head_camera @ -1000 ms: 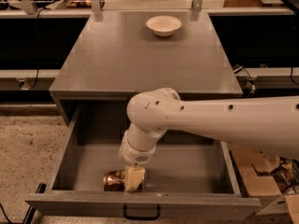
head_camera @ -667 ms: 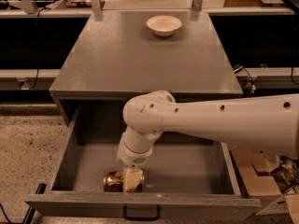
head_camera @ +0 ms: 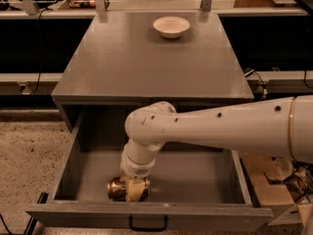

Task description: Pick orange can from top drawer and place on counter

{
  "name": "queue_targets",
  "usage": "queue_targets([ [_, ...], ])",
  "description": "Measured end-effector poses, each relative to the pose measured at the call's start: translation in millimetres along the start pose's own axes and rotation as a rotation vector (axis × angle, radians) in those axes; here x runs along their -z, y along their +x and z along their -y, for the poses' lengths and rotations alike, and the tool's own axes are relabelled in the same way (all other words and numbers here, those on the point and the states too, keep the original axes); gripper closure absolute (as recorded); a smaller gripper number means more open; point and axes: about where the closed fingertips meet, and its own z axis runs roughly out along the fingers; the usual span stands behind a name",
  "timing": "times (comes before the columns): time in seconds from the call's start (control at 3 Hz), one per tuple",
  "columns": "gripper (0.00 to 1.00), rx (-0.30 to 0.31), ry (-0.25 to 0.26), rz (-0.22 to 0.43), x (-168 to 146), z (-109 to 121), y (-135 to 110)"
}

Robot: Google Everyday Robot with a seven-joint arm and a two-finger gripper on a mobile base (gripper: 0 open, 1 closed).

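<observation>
Speckled flooring (head_camera: 29, 151) runs along the left side of a grey cabinet whose flat counter (head_camera: 146, 67) lies far beyond my fingers (head_camera: 137, 190) and above them. A white bowl (head_camera: 171, 26) sits near its back edge, well apart from anything I touch.

Below the counter the top drawer (head_camera: 195, 180) is pulled out, and my gripper (head_camera: 132, 188) hangs inside it, low over the grey floor near the front panel, left of the middle. My white arm (head_camera: 220, 129) comes in from the right, bends over the drawer and drops down to the wrist.

The orange can (head_camera: 117, 187) lies on its side on the drawer floor, between my open fingers. The nearer finger hangs in front of its right part; the other is hidden behind it. The can's shiny left end sticks out past my fingers to the left.

Just in front of my fingers stands the drawer's front panel, with a small black handle (head_camera: 147, 225) below and slightly to their right. Well to the right of my fingers, outside the drawer wall, cardboard boxes (head_camera: 266, 190) rest on the ground.
</observation>
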Motion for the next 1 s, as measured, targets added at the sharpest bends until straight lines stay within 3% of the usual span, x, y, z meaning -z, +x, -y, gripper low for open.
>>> queue_targets([
  [0.33, 0.4, -0.005, -0.003, 0.003, -10.4, 3.4, 0.5],
  [0.67, 0.58, -0.003, 0.045, 0.068, 11.6, 10.1, -9.4],
  [1.0, 0.82, 0.015, 0.125, 0.154, 59.5, 16.3, -18.6],
])
